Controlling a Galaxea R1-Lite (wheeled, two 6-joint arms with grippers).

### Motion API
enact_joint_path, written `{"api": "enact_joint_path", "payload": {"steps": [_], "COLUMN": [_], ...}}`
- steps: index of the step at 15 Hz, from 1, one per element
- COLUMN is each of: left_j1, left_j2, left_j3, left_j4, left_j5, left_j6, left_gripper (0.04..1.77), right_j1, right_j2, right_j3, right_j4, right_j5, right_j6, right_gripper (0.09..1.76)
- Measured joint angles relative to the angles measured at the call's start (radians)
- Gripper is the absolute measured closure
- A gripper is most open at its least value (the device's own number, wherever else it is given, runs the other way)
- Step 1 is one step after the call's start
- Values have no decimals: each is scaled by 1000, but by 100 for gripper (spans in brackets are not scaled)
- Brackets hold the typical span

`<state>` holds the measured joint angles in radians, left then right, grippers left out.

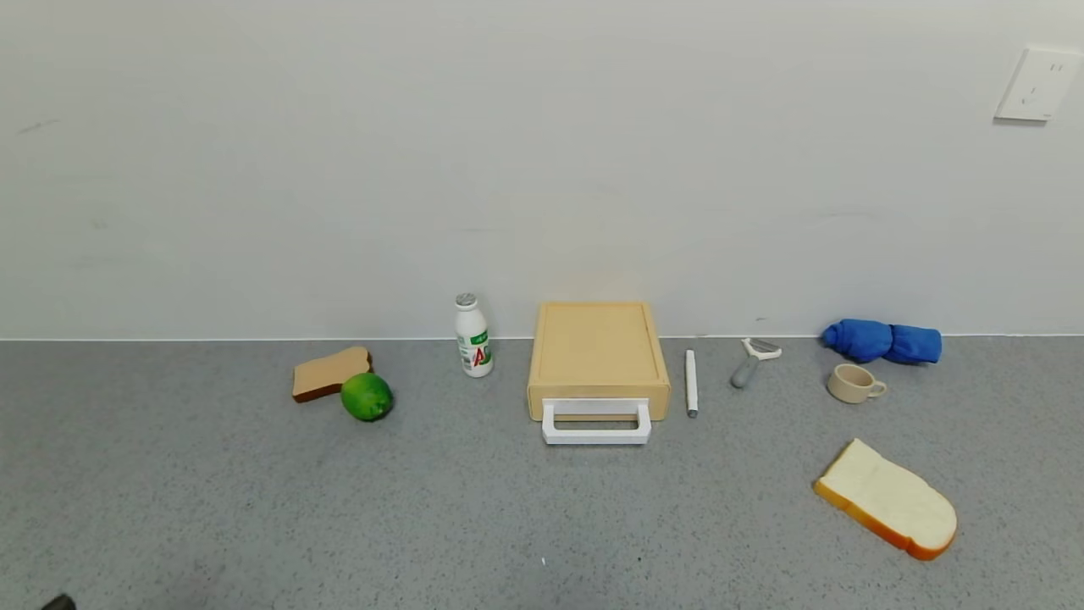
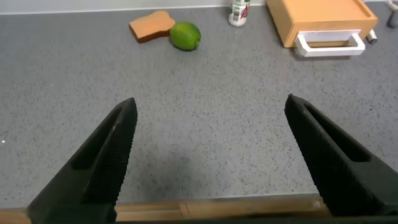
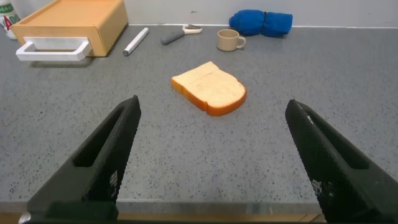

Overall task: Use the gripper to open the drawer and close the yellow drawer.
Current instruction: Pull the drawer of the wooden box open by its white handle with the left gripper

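The pale yellow-tan drawer box (image 1: 598, 349) stands at the back middle of the grey table against the wall. Its drawer is shut, with the white loop handle (image 1: 596, 422) facing me. It also shows in the left wrist view (image 2: 323, 20) and in the right wrist view (image 3: 69, 22). My left gripper (image 2: 211, 109) is open and empty, raised near the table's front edge at the left, far from the drawer. My right gripper (image 3: 214, 109) is open and empty near the front edge at the right. Only a dark tip of my left gripper shows in the head view, at the bottom left corner.
Left of the box stand a white bottle (image 1: 472, 335), a green lime (image 1: 367, 396) and a brown toast slice (image 1: 330, 373). Right of it lie a white pen (image 1: 691, 382), a peeler (image 1: 752, 361), a beige cup (image 1: 853, 383), a blue cloth (image 1: 883, 341) and a bread slice (image 1: 887, 500).
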<state>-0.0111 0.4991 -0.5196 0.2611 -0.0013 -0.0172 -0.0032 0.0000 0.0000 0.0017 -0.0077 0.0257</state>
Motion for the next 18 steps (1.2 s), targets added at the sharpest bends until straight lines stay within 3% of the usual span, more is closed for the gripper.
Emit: {"api": "enact_joint_path", "payload": {"steps": [5,7,13,18], "left_j1": [-10,-48,-282,-449], "left_j2": [466,645,1100,1376], "left_j3": [-387,-543,-986,-1262], "left_j4": [160,233,482,624], "left_j5": [-1,17,84,116], "left_j6": [-10,-51,-221,-307], "left_gripper": [9,9,9,9], "right_j1": [0,0,0,0], "right_j2": [0,0,0,0], "right_j3": [0,0,0,0], "right_j4": [0,0,0,0], "right_j5": [0,0,0,0], "right_j6": [0,0,0,0], "right_gripper": [14,14,14,14]}}
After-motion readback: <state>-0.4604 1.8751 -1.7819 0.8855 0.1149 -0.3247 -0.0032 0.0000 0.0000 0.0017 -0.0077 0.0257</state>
